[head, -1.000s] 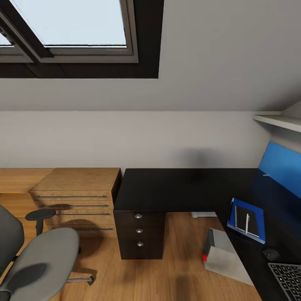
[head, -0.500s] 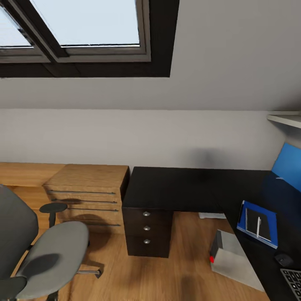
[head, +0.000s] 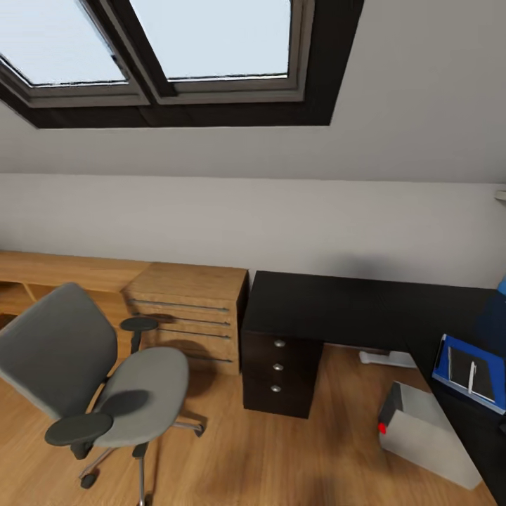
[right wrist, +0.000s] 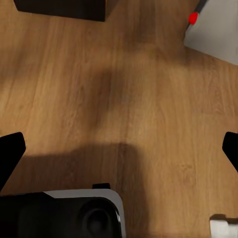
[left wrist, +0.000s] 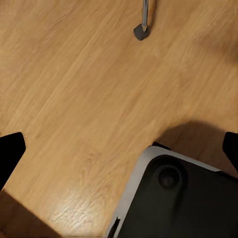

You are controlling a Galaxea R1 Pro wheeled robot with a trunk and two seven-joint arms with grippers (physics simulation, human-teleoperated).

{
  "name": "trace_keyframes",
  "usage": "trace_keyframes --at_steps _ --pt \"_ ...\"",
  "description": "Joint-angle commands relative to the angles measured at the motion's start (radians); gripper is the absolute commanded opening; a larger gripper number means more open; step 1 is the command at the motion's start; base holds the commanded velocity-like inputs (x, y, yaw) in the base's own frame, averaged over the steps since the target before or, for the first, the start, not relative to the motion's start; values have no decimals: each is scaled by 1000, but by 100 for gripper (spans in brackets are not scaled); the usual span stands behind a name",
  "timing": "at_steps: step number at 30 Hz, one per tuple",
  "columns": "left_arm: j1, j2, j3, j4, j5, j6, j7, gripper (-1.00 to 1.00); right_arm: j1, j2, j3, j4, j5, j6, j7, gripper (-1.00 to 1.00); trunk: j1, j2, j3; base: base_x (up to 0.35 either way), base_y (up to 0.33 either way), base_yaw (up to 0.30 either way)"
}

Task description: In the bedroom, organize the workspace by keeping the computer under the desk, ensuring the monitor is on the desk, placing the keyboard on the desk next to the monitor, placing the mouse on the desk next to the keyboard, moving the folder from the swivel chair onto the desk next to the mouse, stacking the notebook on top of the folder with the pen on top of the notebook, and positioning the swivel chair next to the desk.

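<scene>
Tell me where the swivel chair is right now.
In the head view, the swivel chair stands on the wood floor at lower left, in front of the wooden drawer unit.

Attic home office (skylight (head: 211, 42)): desk (head: 351, 309), swivel chair (head: 98, 379).

Grey swivel chair (head: 105, 393) apart from desk (head: 365, 309); folder (head: 469, 371), probably notebook, atop.
</scene>
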Motion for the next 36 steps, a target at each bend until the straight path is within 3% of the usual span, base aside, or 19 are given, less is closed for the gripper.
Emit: trace_keyframes --at_steps 1,13,21,36 --pt "0 1 -7 -2 10 0 1 100 -1 1 9 2 3 -2 -10 100 0 -2 -3 -30 38 183" --pt "0 0 -14 -6 4 13 7 100 0 0 9 2 4 -3 -10 100 0 -2 -17 -7 9 178" --pt "0 -57 -15 -4 7 15 8 100 -1 -1 7 0 3 -4 -10 100 0 -2 -27 0 0 176" --pt "0 -61 -16 -4 7 15 8 100 0 -2 5 -1 3 -12 -11 100 0 -2 -46 0 0 174"
